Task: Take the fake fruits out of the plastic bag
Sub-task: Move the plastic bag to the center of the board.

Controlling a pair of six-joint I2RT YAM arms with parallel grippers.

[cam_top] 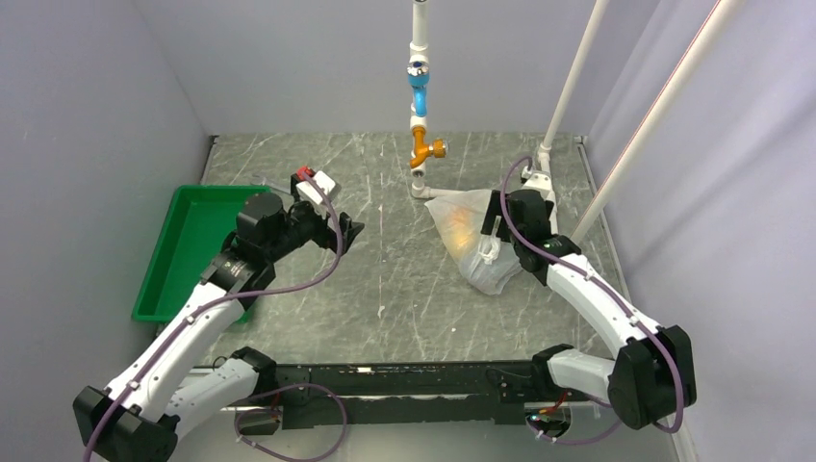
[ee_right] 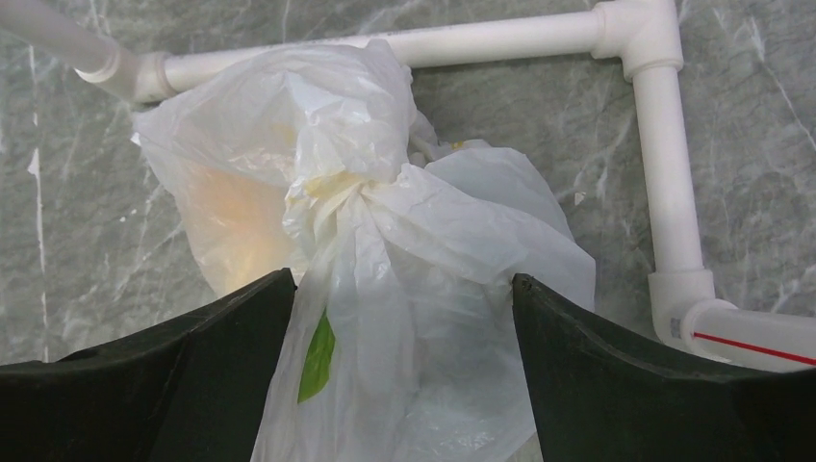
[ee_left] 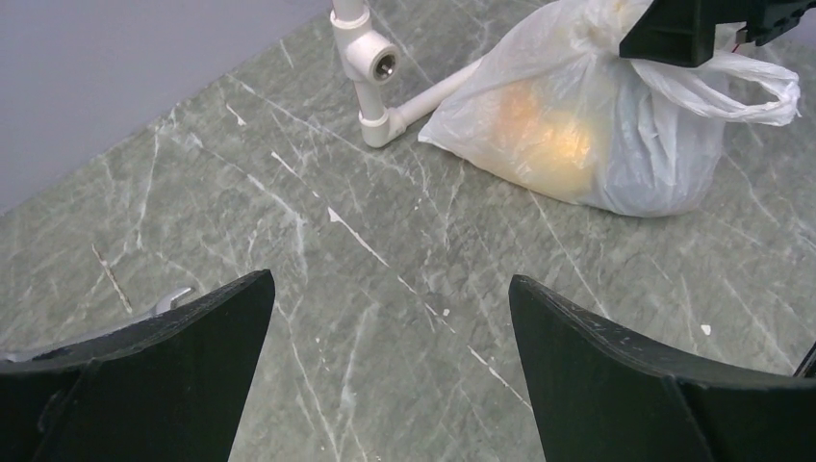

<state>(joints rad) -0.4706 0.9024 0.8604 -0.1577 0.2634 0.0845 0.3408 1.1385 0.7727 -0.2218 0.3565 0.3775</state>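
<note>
The plastic bag (cam_top: pixel 464 229) lies on the stone table right of centre, bunched and knotted at its top. It also shows in the left wrist view (ee_left: pixel 577 125) and the right wrist view (ee_right: pixel 414 221). The fake fruits are inside it: only a yellow-orange glow (ee_left: pixel 539 130) (ee_right: pixel 241 231) shows through, and a green patch (ee_right: pixel 316 358) shows on the plastic. My right gripper (cam_top: pixel 493 239) (ee_right: pixel 402 289) is open, its jaws straddling the bag's gathered top. My left gripper (cam_top: pixel 348 234) (ee_left: pixel 390 289) is open and empty, over bare table well left of the bag.
A green tray (cam_top: pixel 188 245) sits at the table's left edge. A white pipe frame (cam_top: pixel 420 144) (ee_right: pixel 664 164) (ee_left: pixel 370 77) stands right behind the bag, touching it. Grey walls enclose the table on three sides.
</note>
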